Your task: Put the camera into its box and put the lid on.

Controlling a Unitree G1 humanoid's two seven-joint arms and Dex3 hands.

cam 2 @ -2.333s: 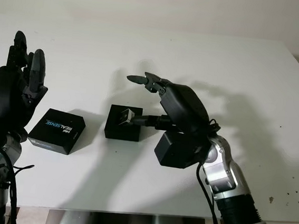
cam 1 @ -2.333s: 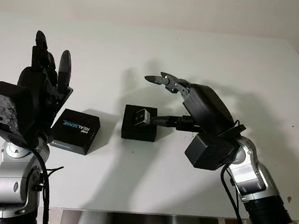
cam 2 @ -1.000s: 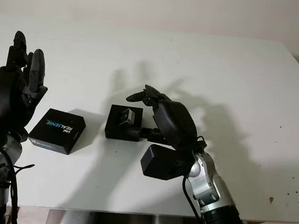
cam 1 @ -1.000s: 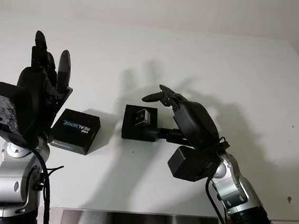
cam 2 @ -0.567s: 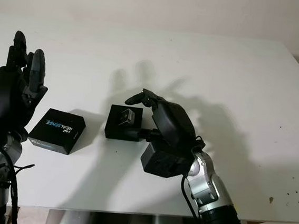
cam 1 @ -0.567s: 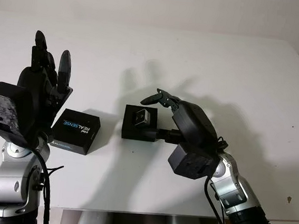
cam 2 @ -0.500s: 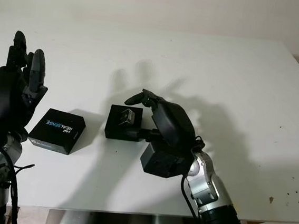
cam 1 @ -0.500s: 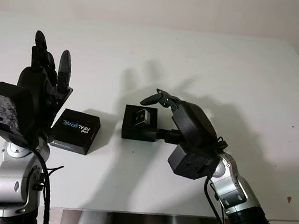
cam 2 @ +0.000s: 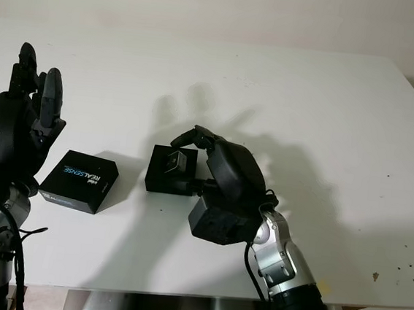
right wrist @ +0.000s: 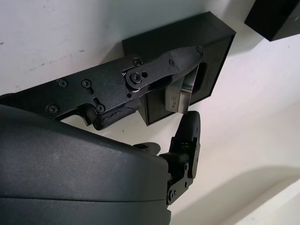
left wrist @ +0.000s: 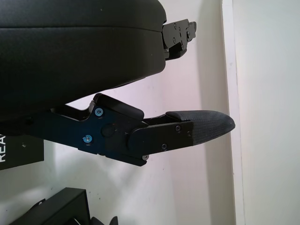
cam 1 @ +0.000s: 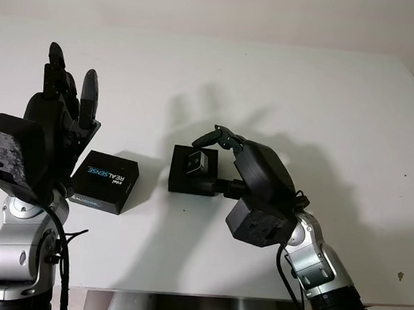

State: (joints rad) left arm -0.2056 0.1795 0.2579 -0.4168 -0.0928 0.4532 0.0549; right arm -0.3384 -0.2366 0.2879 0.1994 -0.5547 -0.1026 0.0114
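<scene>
The open black box (cam 1: 190,180) sits mid-table with the silver camera (cam 1: 195,161) lying in its recess. Its lid (cam 1: 105,182), printed REALSENSE, lies flat to the left of the box. My right hand (cam 1: 214,157) reaches in from the right and hovers low over the box's right side. In the right wrist view one finger (right wrist: 164,70) stretches across the box (right wrist: 211,42) and another (right wrist: 190,136) stands beside the camera (right wrist: 179,96); I cannot tell whether they touch it. My left hand (cam 1: 72,72) is open, raised above the table left of the lid.
The white table (cam 1: 329,108) extends wide to the right and behind the box. Its front edge (cam 1: 179,293) runs just below both arms.
My right hand has come down and shifted left, from above and right of the box to close over it. The camera, box, lid and left hand have stayed put.
</scene>
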